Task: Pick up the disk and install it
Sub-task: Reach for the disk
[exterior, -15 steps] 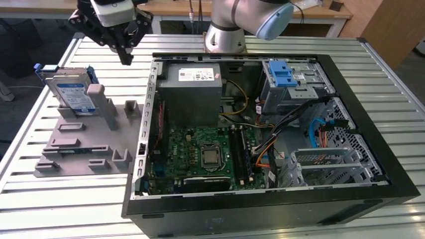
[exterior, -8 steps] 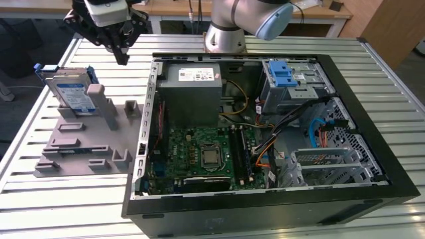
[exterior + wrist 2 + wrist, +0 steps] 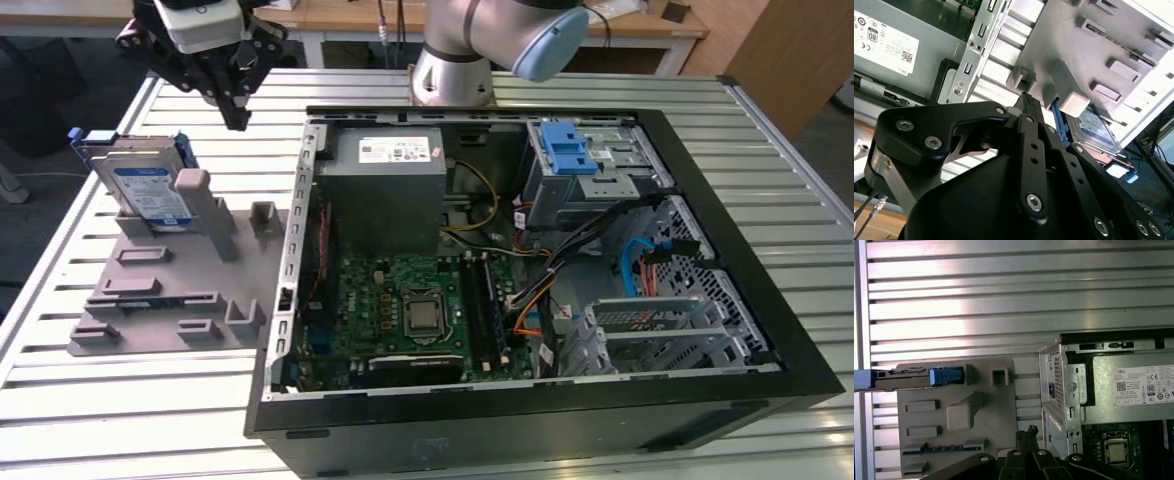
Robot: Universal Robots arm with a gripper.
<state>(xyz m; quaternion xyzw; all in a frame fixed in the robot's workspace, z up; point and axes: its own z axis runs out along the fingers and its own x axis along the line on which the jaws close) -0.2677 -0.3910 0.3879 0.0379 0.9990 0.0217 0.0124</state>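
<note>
Hand (image 3: 240, 118) hangs in the air, fingers together, nothing between them; the second wrist view shows the same closed tips on the hand (image 3: 1026, 100). Disk (image 3: 140, 185) not picked up: it stands on edge in a grey holder (image 3: 160, 290) on the slatted surface (image 3: 120, 400), below the hand and a bit to the exterior view's left of it, apart from the fingertips. Open computer case (image 3: 534, 425) sits on the hand's other side, lower than it. Power supply box (image 3: 387, 185) is the case part nearest the hand, drive cage (image 3: 621, 160) with blue latch farther off. In the first wrist view the disk (image 3: 904, 380) is edge-on in the holder (image 3: 994, 410), well off from the hand (image 3: 1026, 432)
</note>
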